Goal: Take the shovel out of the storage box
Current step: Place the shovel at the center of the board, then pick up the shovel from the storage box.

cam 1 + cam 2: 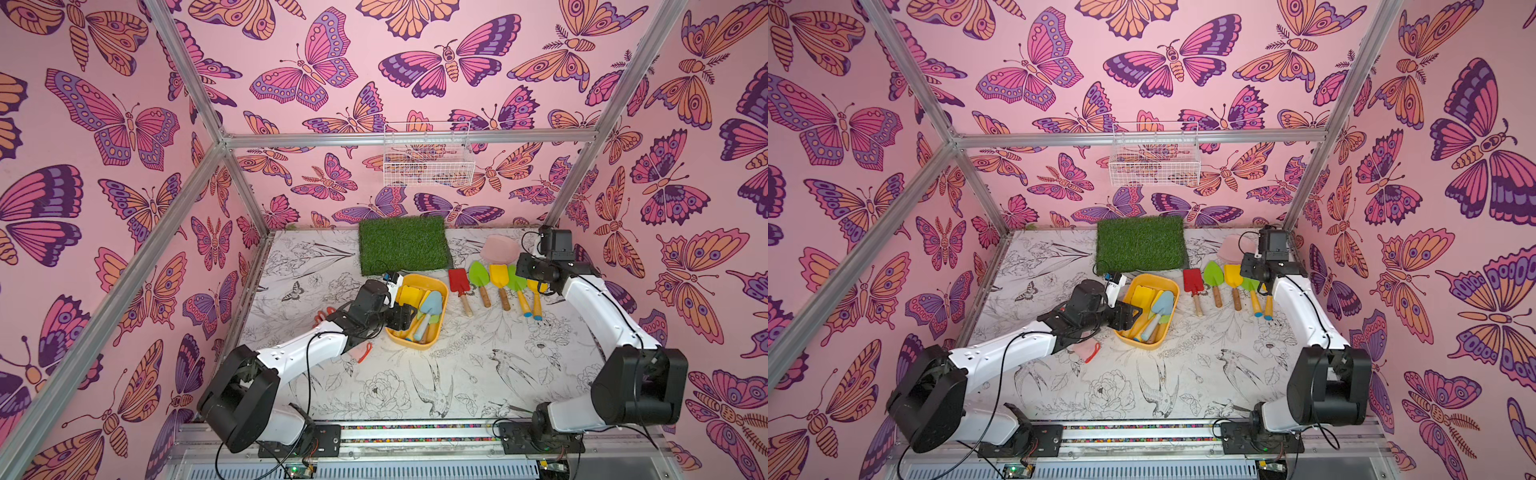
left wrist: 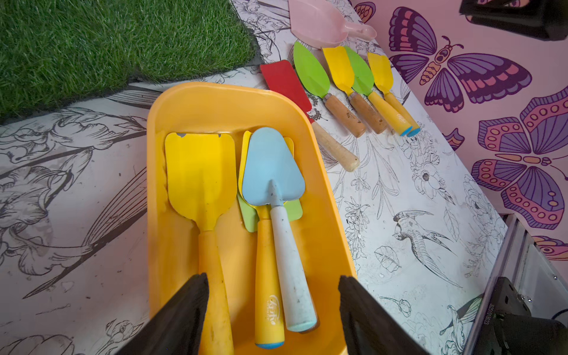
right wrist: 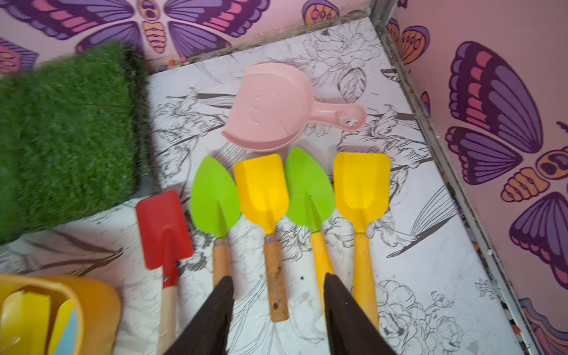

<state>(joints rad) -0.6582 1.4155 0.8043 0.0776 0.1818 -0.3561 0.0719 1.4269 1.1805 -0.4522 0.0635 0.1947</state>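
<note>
The yellow storage box (image 2: 215,92) lies mid-table, seen in both top views (image 1: 419,345). Inside it are a yellow square shovel (image 2: 199,175) and a blue pointed shovel (image 2: 272,172) with a white handle. The blue one rests on a yellow shovel and a green one. My left gripper (image 2: 273,279) is open over the box's near end (image 1: 409,316), and the handle ends show between its fingers. Nothing is held. My right gripper (image 3: 278,279) is open above a row of shovels on the table, over a wooden handle (image 3: 275,276).
Red (image 1: 459,281), green (image 1: 478,274), yellow (image 1: 498,275), green (image 1: 516,279) and yellow (image 1: 536,286) shovels lie right of the box. A pink scoop (image 1: 498,248) and a grass mat (image 1: 404,244) lie behind. A white wire basket (image 1: 428,160) hangs on the back wall.
</note>
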